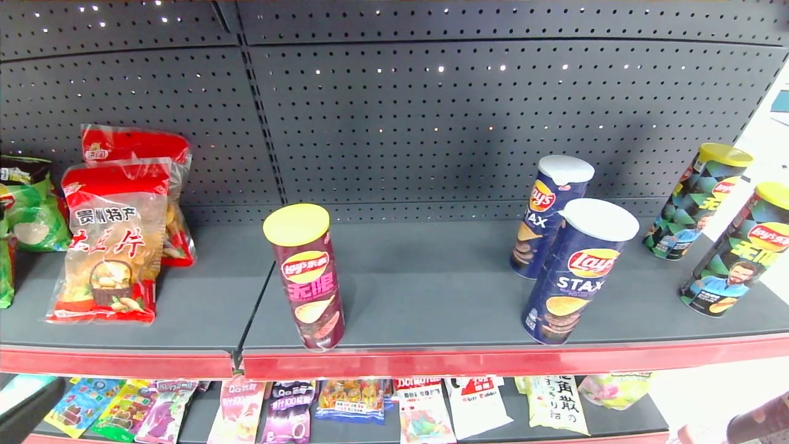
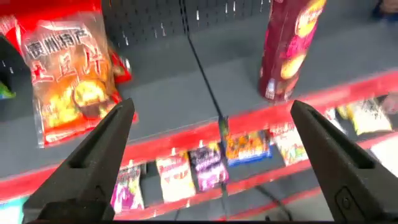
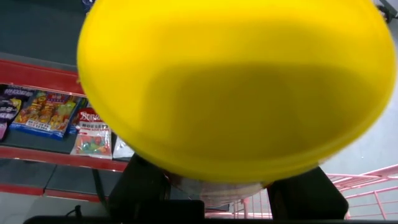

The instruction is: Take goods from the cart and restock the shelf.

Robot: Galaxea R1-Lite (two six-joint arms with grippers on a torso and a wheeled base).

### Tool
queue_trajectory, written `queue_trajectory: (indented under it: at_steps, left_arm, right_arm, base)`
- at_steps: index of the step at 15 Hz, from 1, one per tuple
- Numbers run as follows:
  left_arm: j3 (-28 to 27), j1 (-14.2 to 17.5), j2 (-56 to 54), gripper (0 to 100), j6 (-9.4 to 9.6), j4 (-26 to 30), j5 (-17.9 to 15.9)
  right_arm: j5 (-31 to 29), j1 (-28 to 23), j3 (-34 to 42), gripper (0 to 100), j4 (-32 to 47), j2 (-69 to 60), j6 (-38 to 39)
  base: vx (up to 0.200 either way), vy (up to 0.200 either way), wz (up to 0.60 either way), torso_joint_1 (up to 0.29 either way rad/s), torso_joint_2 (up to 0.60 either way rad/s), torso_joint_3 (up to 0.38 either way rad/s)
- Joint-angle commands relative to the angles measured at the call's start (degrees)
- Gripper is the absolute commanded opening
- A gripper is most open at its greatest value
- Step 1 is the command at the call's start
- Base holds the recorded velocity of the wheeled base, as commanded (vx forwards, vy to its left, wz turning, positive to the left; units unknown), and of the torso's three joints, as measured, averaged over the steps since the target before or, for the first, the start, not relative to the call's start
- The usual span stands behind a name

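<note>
Five chip cans stand upright on the upper shelf point(image 1: 431, 290) in the head view. A maroon can point(image 1: 305, 283) with a yellow lid stands alone at the front edge, just beside the seam between the two shelf boards. Two blue cans point(image 1: 576, 271) with white lids stand right of the middle, one at the front edge and the other just behind it, nearer the pegboard back. Two teal-patterned cans point(image 1: 736, 250) with yellow lids stand at the right end, also one behind the other. On the left board, two red snack bags point(image 1: 108, 246) lean one behind the other, and a green bag point(image 1: 28, 213) sits at the left edge. Small packets point(image 1: 345, 401) lie in a row along the lower shelf point(image 1: 616, 419). The left gripper point(image 2: 211, 106) hangs in front of the shelf's red front lip with its jaws spread wide and nothing between them. Beyond it, the left wrist view shows the maroon can point(image 2: 286, 50) and a red bag. The right gripper point(image 3: 224, 190) is clamped on a held can point(image 3: 236, 81), its dark fingers point(image 3: 143, 186) on either side of the body under the broad yellow lid. This can is off the shelf, out past the front lip, with the lower shelf's packets behind it and pink wire bars point(image 3: 367, 172) to one side.
</note>
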Motion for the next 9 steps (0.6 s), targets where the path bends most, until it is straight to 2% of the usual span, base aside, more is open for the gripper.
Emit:
queue_trajectory:
  at_steps: [1,4,5,9]
  left_arm:
    - [1.50,0.00,0.36,100,0.65,-0.29,0.05]
    - [5.10,0.00,-2.27,100,3.37,-0.38,-0.04]
    - [6.07,0.00,-3.33,100,4.43,-0.29,-0.13]
    - [9.06,0.00,-5.61,100,6.09,-0.29,-0.22]
  right_arm:
    - [-0.01,0.04,-0.08,0,-0.07,-0.15,-0.06]
    - [0.07,0.04,-0.08,0,-0.16,-0.06,-0.06]
    - [0.16,0.04,-0.08,0,-0.16,-0.06,-0.06]
    - [0.16,0.04,0.01,0,-0.16,0.38,0.03]
  base:
    - [0.000,0.000,0.00,0.000,0.00,0.000]
    - [0.000,0.000,0.00,0.000,0.00,0.000]
    - [0.000,0.000,0.60,0.007,0.00,0.002]
    - [0.000,0.000,0.60,0.004,0.00,0.002]
